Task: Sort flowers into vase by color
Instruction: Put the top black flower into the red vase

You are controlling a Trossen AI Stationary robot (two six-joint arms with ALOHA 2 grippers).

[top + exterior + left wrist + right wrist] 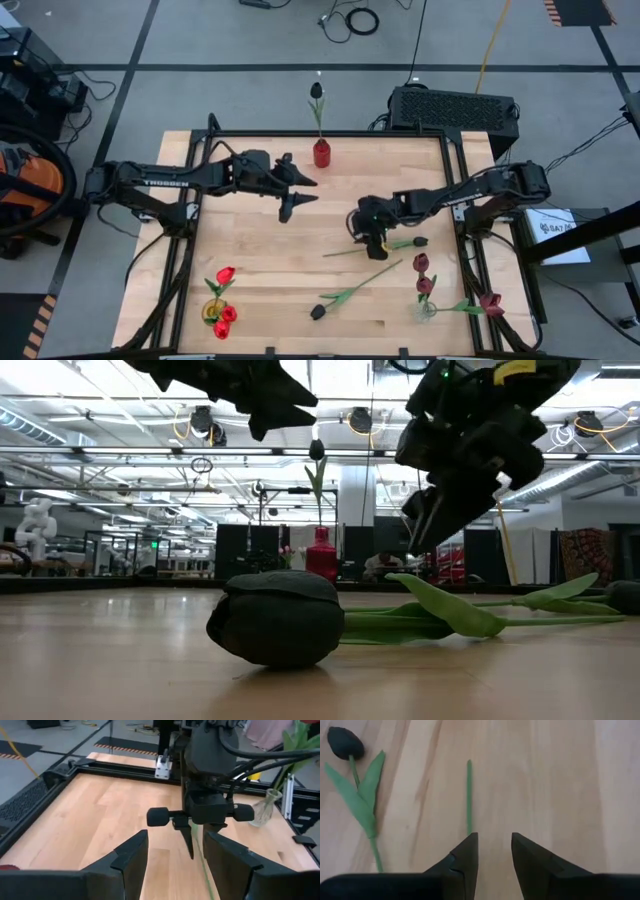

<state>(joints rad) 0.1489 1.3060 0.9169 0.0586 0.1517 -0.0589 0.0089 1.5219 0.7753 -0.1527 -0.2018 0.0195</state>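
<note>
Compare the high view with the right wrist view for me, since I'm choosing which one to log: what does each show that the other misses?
Only the high view shows the red vase holding one black tulip, the yellow vase with red tulips, the clear vase with maroon tulips, and the left gripper waiting open near the red vase. Only the right wrist view shows the right gripper with its fingers parted, a bare stem end just ahead of them. Both show the wooden table and a loose black tulip lying on it.
</note>
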